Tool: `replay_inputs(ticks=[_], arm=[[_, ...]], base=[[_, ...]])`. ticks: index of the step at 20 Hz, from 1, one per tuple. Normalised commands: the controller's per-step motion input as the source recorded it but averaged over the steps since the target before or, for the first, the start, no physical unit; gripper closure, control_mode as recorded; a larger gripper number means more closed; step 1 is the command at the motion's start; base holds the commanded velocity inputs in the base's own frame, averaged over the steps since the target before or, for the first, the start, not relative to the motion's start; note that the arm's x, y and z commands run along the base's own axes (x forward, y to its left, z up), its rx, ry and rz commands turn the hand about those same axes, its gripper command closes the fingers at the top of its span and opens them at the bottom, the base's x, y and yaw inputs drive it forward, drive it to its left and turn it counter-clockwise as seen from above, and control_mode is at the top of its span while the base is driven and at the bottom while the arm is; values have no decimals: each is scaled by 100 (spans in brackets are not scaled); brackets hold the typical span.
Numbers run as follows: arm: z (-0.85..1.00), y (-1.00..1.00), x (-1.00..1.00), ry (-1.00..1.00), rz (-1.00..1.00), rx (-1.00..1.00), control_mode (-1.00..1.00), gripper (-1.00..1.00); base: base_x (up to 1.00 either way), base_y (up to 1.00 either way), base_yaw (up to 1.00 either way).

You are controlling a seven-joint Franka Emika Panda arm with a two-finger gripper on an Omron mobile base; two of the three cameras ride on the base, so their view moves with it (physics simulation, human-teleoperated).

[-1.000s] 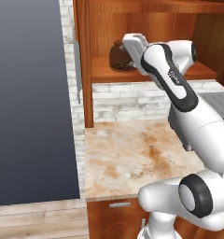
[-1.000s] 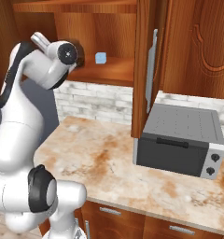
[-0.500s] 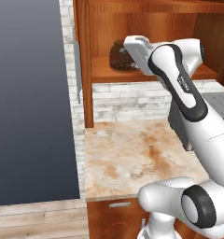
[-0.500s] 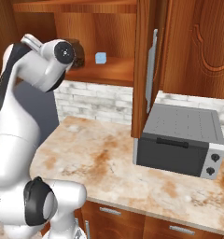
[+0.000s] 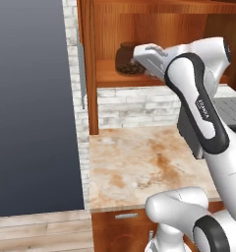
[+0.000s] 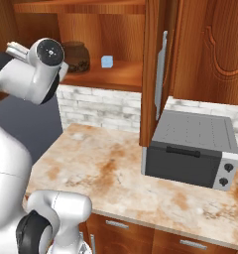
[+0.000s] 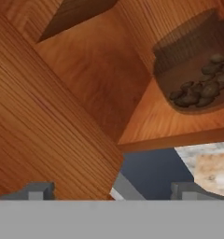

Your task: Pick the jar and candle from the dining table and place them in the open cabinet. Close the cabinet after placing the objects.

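Bare shelf (image 6: 122, 74) between jar (image 6: 75, 56) and cube (image 6: 107, 61)

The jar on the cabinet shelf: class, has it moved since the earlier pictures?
No. The jar stands at the same spot on the cabinet shelf, just right of the cabinet's left wall, as before. Only the arm has shifted.

1. The jar (image 5: 126, 59) in the left base view is partly covered on its right side by the arm's hand, so its full outline cannot be seen.
2. In the right base view the jar (image 6: 75, 57) is cut into on its left by the arm's joint.
3. In the hand view the jar (image 7: 198, 70) runs off the right edge.
4. The gripper (image 7: 114, 192) shows as two finger stubs at the bottom of the hand view; their tips are in view.
5. The pale-blue cube (image 6: 107, 61) is small but clear to see in the right base view.
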Motion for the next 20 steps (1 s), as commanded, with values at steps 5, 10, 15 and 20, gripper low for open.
replay_inputs(ticks=[5,10,15,20], arm=[[-2,-10,-64,-8,1,-16,-100,-100],[0,-19,-62,-1,3,-10,-100,-100],[-10,-22,-60,8,1,-13,-100,-100],[-20,-22,-42,14,1,-20,-100,-100]], base=[[0,0,0],[0,0,0],[0,0,0],[0,0,0]])
